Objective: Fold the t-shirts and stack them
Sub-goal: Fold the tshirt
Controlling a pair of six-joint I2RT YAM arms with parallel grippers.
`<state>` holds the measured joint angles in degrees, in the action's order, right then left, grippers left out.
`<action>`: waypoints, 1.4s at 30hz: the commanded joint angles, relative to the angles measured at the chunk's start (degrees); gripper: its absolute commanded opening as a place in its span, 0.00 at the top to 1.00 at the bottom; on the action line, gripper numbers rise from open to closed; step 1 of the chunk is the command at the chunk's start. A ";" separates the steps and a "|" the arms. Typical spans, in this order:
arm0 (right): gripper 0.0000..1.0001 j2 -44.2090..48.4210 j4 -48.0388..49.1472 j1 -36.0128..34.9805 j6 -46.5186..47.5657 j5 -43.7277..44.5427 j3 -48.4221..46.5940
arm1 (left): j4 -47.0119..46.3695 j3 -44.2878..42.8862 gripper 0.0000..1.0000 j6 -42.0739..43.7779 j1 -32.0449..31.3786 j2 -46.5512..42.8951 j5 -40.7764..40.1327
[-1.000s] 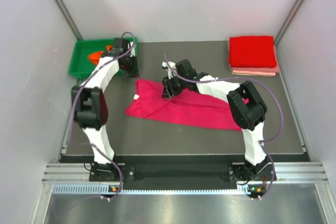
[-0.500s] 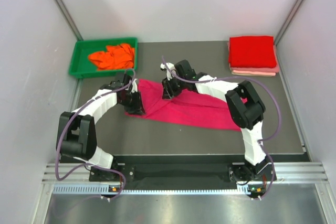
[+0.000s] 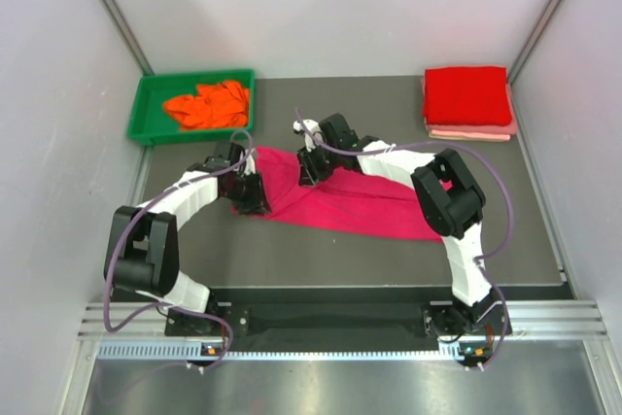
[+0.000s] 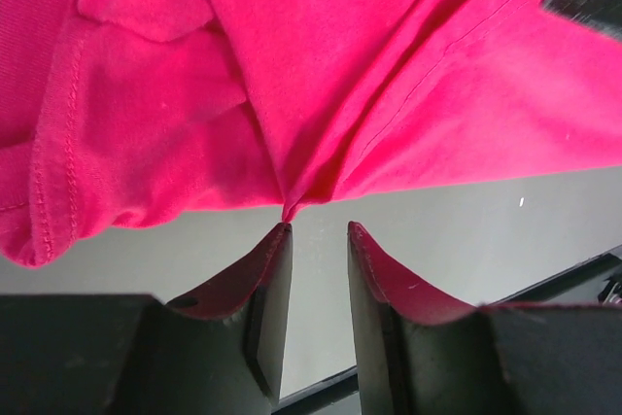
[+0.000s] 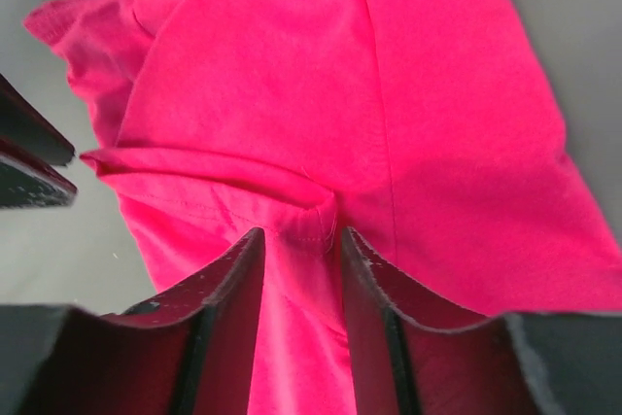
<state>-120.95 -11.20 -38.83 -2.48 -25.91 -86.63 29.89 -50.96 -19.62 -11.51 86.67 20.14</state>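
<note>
The magenta-pink t-shirt [image 3: 345,199] lies spread and creased across the middle of the table. My left gripper [image 3: 255,203] is open at the shirt's near left edge; in the left wrist view [image 4: 319,230] only bare table shows between its fingers and a fold of the shirt [image 4: 321,65] touches the left fingertip. My right gripper [image 3: 309,174] is open over the shirt's far left part; in the right wrist view [image 5: 299,235] its fingers straddle a bunched seam of the shirt [image 5: 321,94]. The orange t-shirt [image 3: 207,104] lies crumpled in the tray. The bright red t-shirt [image 3: 466,94] sits folded on the pale pink one [image 3: 476,132].
The green plastic tray [image 3: 142,116] stands at the far left corner. The folded stack is at the far right corner, beside the right wall. Grey walls close in the table on three sides.
My left arm swung from over the green tray down to the magenta shirt's near left edge, uncovering the orange shirt. My right gripper has stayed on the shirt.
</note>
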 commanded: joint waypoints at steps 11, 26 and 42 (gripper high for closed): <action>0.97 2.47 4.26 -0.46 -0.24 -0.28 0.32 | -4.14 -0.10 0.67 1.68 -0.80 2.27 -0.44; 1.00 3.08 5.22 -0.46 -0.86 -0.19 1.73 | -3.43 0.60 0.61 0.90 -4.14 0.51 -10.91; 1.00 7.21 10.14 -0.11 -3.05 1.91 8.48 | -0.80 -1.60 1.00 -0.16 -8.09 -2.03 -10.29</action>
<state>-118.61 -6.52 -38.83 -4.45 -24.99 -80.75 27.75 -50.24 -19.16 -18.61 88.25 10.50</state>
